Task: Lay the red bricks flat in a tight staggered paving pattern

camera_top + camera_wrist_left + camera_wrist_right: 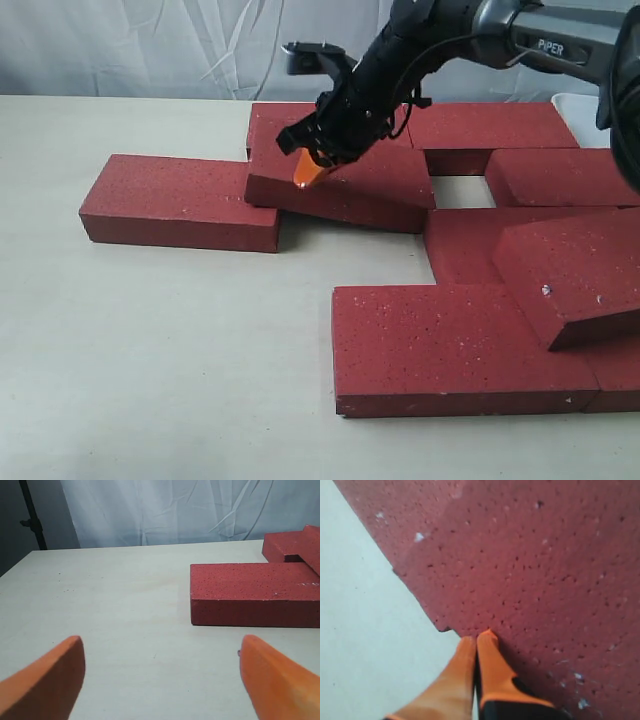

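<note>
Several dark-red bricks lie on the pale table. One brick (180, 200) lies flat at the left. A tilted brick (350, 185) leans beside it, and my right gripper (308, 172) presses its shut orange tips on that brick's top near its left end. The right wrist view shows the fingertips (487, 642) together against the gritty brick surface (545, 565) at its edge. A large brick (440, 345) lies flat in front, another brick (570, 275) rests tilted on the right. My left gripper (160, 680) is open over bare table, with a brick (252, 595) ahead of it.
More bricks (490, 125) line the back of the table, with a small gap (460, 190) between them. A white curtain (150, 45) hangs behind. A white container edge (590, 115) shows at the far right. Bare table (150, 350) spreads at front left.
</note>
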`<state>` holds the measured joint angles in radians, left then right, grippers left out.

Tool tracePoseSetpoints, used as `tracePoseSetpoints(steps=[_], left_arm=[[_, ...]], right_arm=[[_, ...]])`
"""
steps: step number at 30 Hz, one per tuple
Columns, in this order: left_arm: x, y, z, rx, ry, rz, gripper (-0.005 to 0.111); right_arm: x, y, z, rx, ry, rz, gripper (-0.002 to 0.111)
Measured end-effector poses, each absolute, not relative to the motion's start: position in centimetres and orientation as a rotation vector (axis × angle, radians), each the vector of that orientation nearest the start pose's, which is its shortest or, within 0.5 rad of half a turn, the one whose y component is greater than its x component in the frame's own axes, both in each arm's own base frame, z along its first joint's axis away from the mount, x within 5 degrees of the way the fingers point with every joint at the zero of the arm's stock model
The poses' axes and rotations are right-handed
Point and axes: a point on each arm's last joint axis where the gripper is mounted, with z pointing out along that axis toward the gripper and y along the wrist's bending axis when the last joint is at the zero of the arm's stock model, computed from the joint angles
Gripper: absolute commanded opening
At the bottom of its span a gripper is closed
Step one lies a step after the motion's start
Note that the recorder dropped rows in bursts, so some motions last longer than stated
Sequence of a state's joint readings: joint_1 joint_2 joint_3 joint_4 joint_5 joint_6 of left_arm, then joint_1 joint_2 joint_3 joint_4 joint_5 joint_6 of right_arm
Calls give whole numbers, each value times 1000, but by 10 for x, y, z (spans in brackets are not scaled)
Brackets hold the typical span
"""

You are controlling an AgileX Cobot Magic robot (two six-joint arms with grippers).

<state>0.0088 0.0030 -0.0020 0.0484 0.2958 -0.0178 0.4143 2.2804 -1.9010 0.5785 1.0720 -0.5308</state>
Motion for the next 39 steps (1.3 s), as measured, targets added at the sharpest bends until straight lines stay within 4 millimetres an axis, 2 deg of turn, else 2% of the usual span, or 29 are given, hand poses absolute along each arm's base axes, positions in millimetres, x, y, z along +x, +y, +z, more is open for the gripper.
tracePoseSetpoints(steps=[4,10,19,25,27,29,32,34,39], left_arm=[[55,2,187,7,1780,39,79],[55,2,187,7,1780,39,79],[55,2,187,7,1780,39,79],[55,2,187,7,1780,39,79],[55,2,187,7,1780,39,79],[55,2,187,7,1780,39,79],[55,2,187,7,1780,39,79],[55,2,187,7,1780,39,79],[55,2,187,7,1780,39,79]], right_arm=[[409,232,181,-922,2621,714,0],[396,237,179,-917,2599,677,0],[379,256,190,-992,2531,625,0],[359,249,199,-921,2424,519,0],[348,245,194,-876,2393,485,0],[337,250,185,-828,2363,465,-1],[319,274,180,-819,2292,470,-1],[317,282,176,-782,2275,482,-1],[318,284,162,-740,2326,486,-1]])
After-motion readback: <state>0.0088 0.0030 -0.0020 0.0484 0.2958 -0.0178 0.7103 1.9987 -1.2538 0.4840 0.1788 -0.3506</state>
